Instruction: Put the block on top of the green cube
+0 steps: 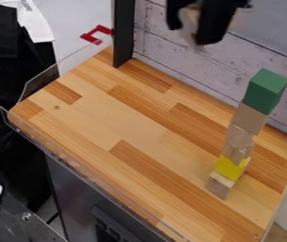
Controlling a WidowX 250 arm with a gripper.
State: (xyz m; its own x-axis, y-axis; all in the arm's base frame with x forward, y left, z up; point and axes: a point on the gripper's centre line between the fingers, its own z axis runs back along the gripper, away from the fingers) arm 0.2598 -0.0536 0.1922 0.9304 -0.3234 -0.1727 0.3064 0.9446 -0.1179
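At the top edge of the camera view, the gripper point(190, 32) hangs high above the back of the table, shut on a pale wooden block point(190, 19) that is partly hidden by its black fingers. The green cube point(265, 91) is the top piece of a tall, slightly uneven stack at the right. Under it come several plain wooden blocks point(249, 119), then a yellow block point(230, 167), with a wooden block point(220, 185) at the base. The held block is to the left of the green cube and apart from it.
The wooden tabletop point(127, 127) has a clear plastic rim point(45, 82) along its left and front edges. A black post point(124, 33) rises at the back left corner, and a whitish plank wall point(184, 71) runs behind the table.
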